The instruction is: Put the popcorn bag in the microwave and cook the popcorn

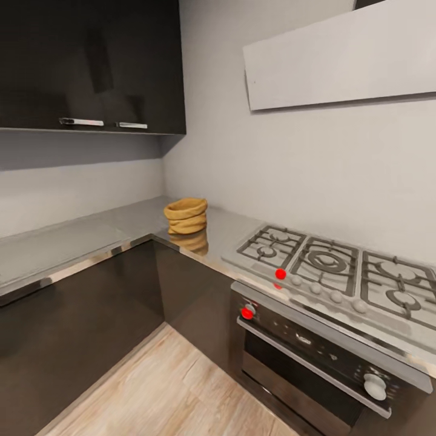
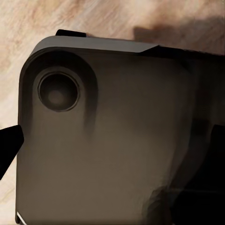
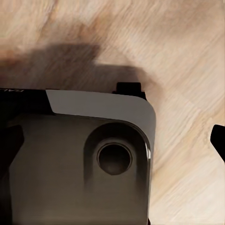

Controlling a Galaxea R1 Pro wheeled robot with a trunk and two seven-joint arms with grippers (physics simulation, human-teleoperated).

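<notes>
Claw tips hang over the wood floor — open or closed, I cannot tell. Popcorn bag sits on the worktop corner — well apart.

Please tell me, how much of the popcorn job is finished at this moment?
Nothing looks done yet. The popcorn bag sits untouched on the countertop in the corner, left of the gas hob. In hand: only the approach; both wrist views look down at the robot's base over wooden floor. Left: grasp the bag, load the microwave, heat it.
</notes>
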